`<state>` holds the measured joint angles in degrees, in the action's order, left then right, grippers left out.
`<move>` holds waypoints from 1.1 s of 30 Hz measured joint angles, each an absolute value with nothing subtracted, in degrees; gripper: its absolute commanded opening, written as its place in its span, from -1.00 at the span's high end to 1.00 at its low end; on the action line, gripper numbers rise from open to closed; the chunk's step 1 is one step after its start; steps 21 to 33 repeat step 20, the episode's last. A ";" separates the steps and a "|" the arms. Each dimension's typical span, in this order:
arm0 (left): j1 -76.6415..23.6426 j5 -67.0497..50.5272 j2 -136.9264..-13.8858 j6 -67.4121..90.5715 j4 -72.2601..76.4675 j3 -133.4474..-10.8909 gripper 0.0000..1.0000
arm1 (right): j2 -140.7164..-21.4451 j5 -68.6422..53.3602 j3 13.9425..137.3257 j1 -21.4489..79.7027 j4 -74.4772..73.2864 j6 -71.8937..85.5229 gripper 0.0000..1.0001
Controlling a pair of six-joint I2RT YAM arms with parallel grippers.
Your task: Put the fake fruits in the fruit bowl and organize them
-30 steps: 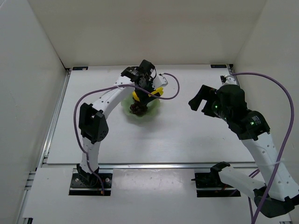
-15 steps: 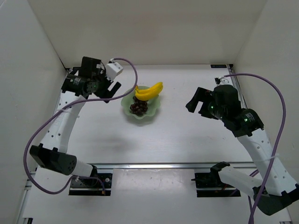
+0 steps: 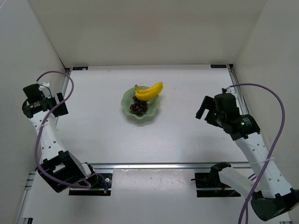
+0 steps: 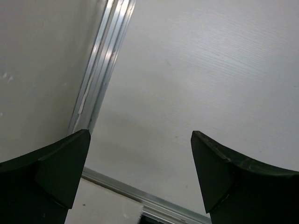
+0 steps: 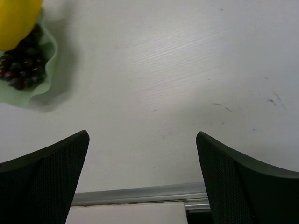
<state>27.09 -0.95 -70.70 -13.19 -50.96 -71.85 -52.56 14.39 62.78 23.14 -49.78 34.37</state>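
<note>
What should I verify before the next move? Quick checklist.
1. Is the banana bunch in the fruit bowl? ok, with its tip at the far rim.
2. Are the grapes in the bowl? ok.
3. Is the left pincer open and empty? ok.
4. Is the right pincer open and empty? ok.
5. Are both pincers well apart from the bowl? ok.
6. Is the banana bunch seated stably? cannot tell.

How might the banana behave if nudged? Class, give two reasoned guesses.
The banana juts past the wavy rim of the bowl, so a nudge could tip it out. Its curved, smooth shape suggests it may rock or slide.
</note>
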 measured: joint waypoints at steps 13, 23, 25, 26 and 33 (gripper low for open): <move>35.51 -7.18 -70.37 -8.49 -50.98 -69.67 -1.00 | -47.44 28.01 62.13 21.61 -54.74 38.70 -0.98; 35.51 -9.32 -69.82 -9.02 -51.05 -68.62 -1.00 | -47.33 30.50 62.13 21.58 -55.99 39.86 -0.98; 35.51 -9.32 -69.82 -9.02 -51.05 -68.62 -1.00 | -47.33 30.50 62.13 21.58 -55.99 39.86 -0.98; 35.51 -9.32 -69.82 -9.02 -51.05 -68.62 -1.00 | -47.33 30.50 62.13 21.58 -55.99 39.86 -0.98; 35.51 -9.32 -69.82 -9.02 -51.05 -68.62 -1.00 | -47.33 30.50 62.13 21.58 -55.99 39.86 -0.98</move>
